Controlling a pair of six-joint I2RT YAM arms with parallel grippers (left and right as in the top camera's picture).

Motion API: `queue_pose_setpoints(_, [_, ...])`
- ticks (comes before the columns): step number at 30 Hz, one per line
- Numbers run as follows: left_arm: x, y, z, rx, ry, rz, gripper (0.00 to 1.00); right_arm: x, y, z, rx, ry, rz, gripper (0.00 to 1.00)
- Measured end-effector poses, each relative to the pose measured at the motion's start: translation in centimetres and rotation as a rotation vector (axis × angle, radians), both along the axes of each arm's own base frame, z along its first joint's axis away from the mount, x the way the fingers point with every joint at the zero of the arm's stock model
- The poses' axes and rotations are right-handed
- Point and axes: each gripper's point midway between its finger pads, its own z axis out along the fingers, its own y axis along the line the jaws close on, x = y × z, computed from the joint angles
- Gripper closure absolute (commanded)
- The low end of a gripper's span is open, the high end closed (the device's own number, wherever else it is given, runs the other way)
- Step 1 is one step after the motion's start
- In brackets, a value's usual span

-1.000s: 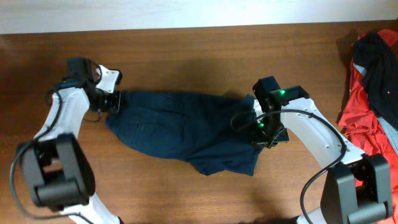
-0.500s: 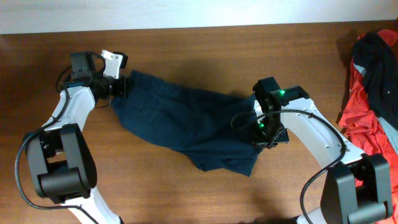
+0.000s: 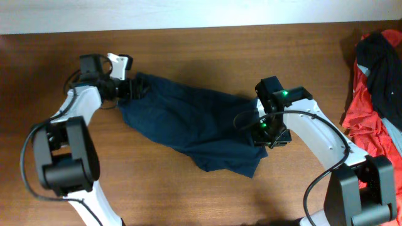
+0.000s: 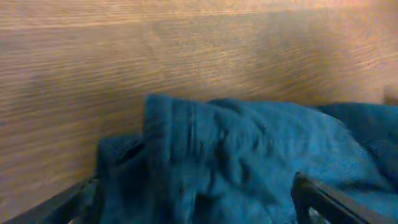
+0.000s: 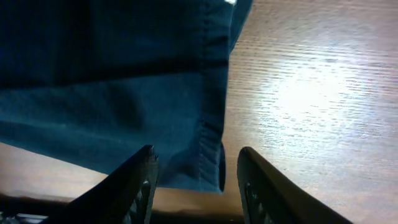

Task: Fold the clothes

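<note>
The clothes, dark navy shorts (image 3: 188,122), lie crumpled in a slanted band across the middle of the wooden table. My left gripper (image 3: 130,88) is at their upper left end. In the left wrist view it (image 4: 199,208) stands wide open, with bunched navy cloth (image 4: 249,149) lying between and ahead of the fingers. My right gripper (image 3: 271,135) is at the shorts' right end. Seen from the right wrist it (image 5: 196,183) is open, and the hemmed edge of the shorts (image 5: 112,81) lies loose between the two fingers, on the table.
A heap of red, black and grey garments (image 3: 377,81) lies at the table's right edge. A pale strip (image 3: 188,12) runs along the table's back edge. Bare wood (image 3: 188,201) shows in front of the shorts.
My left gripper carried the shorts' left end towards the back and right, bunching the cloth, then opened wide. My right gripper went from shut to open, staying in place.
</note>
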Motion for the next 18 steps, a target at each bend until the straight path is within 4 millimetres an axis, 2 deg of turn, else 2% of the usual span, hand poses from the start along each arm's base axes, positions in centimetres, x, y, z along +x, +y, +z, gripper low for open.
queue_pose_setpoints(3, [-0.4, 1.6, 2.9, 0.006, -0.021, 0.036, 0.03, 0.5, -0.2, 0.9, -0.006, -0.048, 0.0, 0.55])
queue_pose_setpoints(5, [-1.0, 2.8, 4.9, 0.02, -0.028, 0.066, 0.03, 1.4, -0.1, 2.4, 0.009, -0.136, 0.0, 0.69])
queue_pose_setpoints(6, [-1.5, 3.4, 5.7, 0.027, -0.018, 0.084, 0.03, 2.1, 0.1, 3.3, 0.022, -0.189, -0.001, 0.89])
queue_pose_setpoints(7, [-2.1, 4.0, 6.4, 0.034, -0.007, 0.102, 0.03, 2.8, 0.2, 4.2, 0.037, -0.247, 0.0, 0.96])
queue_pose_setpoints(9, [-3.7, 5.2, 7.4, 0.039, 0.04, 0.137, 0.04, 4.2, 0.7, 6.1, 0.07, -0.356, -0.004, 0.96])
queue_pose_setpoints(12, [-6.2, 6.0, 6.9, 0.028, 0.15, 0.17, 0.04, 6.8, 1.8, 8.1, 0.13, -0.496, 0.0, 0.96])
queue_pose_setpoints(14, [-7.5, 5.9, 6.0, 0.021, 0.214, 0.172, 0.04, 8.5, 2.4, 8.1, 0.153, -0.547, 0.003, 0.96])
queue_pose_setpoints(16, [-8.2, 5.3, 5.4, 0.023, 0.24, 0.153, 0.04, 9.8, 2.8, 7.6, 0.163, -0.564, 0.004, 0.96])
queue_pose_setpoints(18, [-8.7, 4.5, 4.5, 0.03, 0.249, 0.121, 0.07, 11.4, 3.4, 4.6, 0.162, -0.533, 0.005, 0.96])
